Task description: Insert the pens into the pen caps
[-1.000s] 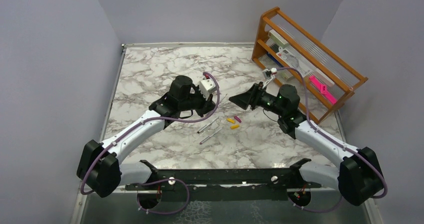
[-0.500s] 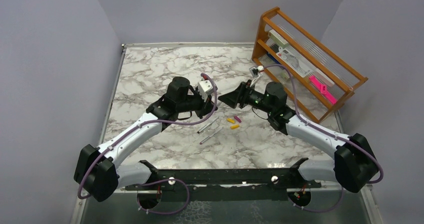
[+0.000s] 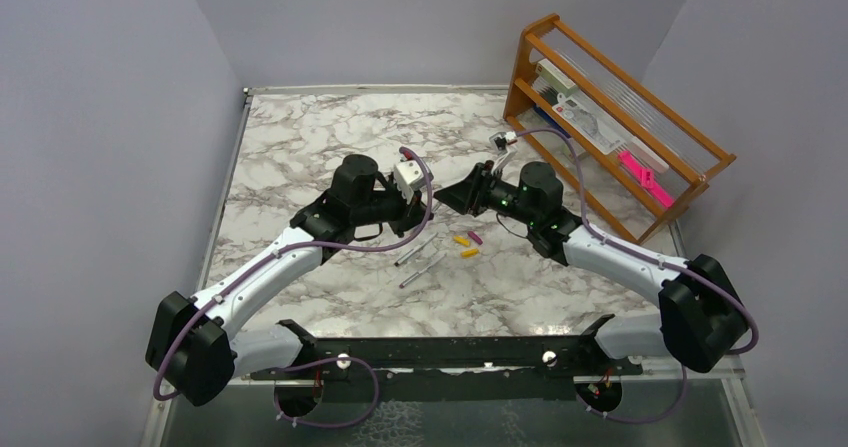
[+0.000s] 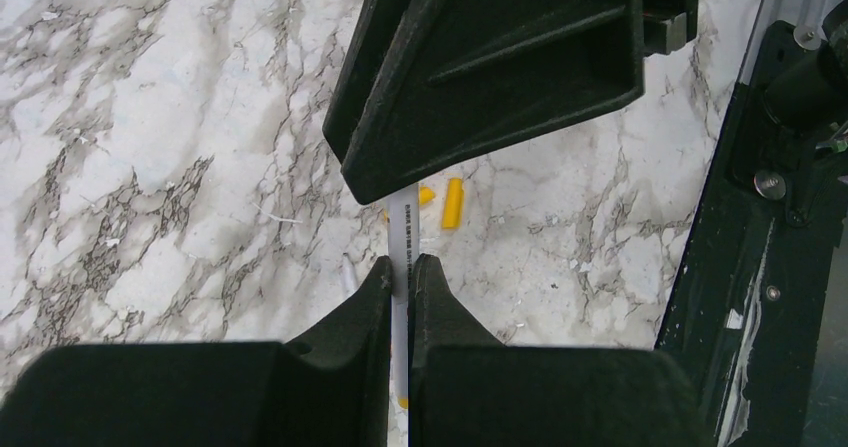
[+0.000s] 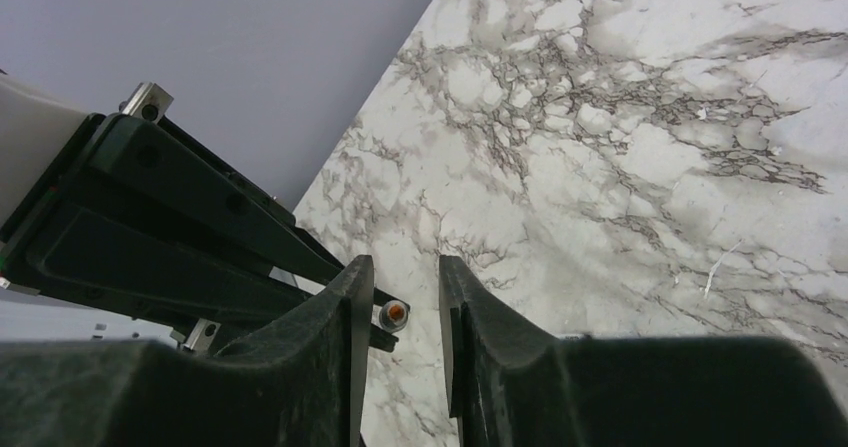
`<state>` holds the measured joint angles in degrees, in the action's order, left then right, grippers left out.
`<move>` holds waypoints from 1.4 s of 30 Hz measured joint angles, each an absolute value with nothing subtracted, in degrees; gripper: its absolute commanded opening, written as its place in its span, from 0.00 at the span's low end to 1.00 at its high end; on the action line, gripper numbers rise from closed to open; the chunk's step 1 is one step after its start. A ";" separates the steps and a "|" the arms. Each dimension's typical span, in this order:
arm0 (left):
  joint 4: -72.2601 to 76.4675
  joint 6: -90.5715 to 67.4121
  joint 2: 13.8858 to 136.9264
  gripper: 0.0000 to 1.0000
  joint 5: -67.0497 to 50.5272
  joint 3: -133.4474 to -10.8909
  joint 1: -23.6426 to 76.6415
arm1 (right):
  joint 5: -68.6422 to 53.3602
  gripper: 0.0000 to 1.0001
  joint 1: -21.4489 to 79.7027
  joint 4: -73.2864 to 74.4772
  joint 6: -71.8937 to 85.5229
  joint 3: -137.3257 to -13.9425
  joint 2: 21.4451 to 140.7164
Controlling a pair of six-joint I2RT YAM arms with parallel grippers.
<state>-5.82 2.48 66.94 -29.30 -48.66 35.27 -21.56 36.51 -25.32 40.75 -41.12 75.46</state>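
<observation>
- The left gripper (image 4: 402, 263), at the bottom centre of its wrist view, pinches a thin silver pen (image 4: 404, 222). Its fingers are pressed tight on the barrel, and the pen points up the frame.
- The right gripper (image 5: 403, 264) faces it with fingers a little apart. The held pen's orange tip (image 5: 393, 313) sits in the gap between them, and no contact shows.
- Seen from overhead, the two grippers come nose to nose at the centre of the frame, above the marble table (image 3: 300, 137).
- Just below and to the right of them, a yellow cap (image 3: 461, 239), a magenta cap (image 3: 475, 237) and a second yellow cap (image 3: 469, 252) lie close together on the table.
- Left of the caps, two loose pens (image 3: 413, 250) lie slantwise on the marble, side by side but apart.
- A wooden rack (image 3: 521, 67) stands at the upper right of the frame, with a bright pink object (image 3: 637, 174) on a lower shelf.
</observation>
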 measured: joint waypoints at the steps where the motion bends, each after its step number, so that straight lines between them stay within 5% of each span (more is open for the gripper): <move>1: -5.82 2.48 66.94 0.00 -29.30 -48.66 35.27 | -21.45 0.22 36.60 -25.34 40.77 -41.12 75.53; 5: -5.85 2.39 66.96 0.03 -28.88 -48.62 35.27 | -21.32 0.02 36.95 -25.45 40.75 -41.12 75.77; 8: -5.87 2.37 66.98 0.33 -28.53 -48.47 35.27 | -21.30 0.01 37.08 -25.65 40.80 -41.15 75.77; 11: -5.63 2.24 66.98 0.47 -28.47 -48.40 35.27 | -21.32 0.01 37.08 -25.63 40.66 -41.15 75.77; 18: -5.58 2.07 67.16 0.48 -28.77 -48.38 35.27 | -21.32 0.01 37.08 -24.58 40.01 -41.65 75.40; 25: -5.58 2.07 68.99 0.34 -30.72 -48.38 35.27 | -21.56 0.01 37.08 -24.29 39.94 -42.13 73.58; 32: -5.63 2.24 69.14 0.00 -31.77 -48.38 35.27 | -22.37 0.01 37.08 -24.67 40.49 -42.13 73.54; 36: -5.63 2.42 69.17 0.00 -32.14 -48.38 35.27 | -22.59 0.02 37.06 -24.86 40.80 -42.13 73.54; 39: -5.61 2.39 69.17 0.35 -32.23 -48.38 35.27 | -22.81 0.01 37.06 -24.95 40.97 -42.13 73.54; 42: -5.54 2.17 69.17 0.58 -32.58 -48.38 35.27 | -23.49 0.01 37.08 -25.39 41.71 -42.13 73.54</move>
<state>-5.54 2.17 69.17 -32.58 -48.38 35.27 -23.49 37.08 -25.39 41.71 -42.13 73.54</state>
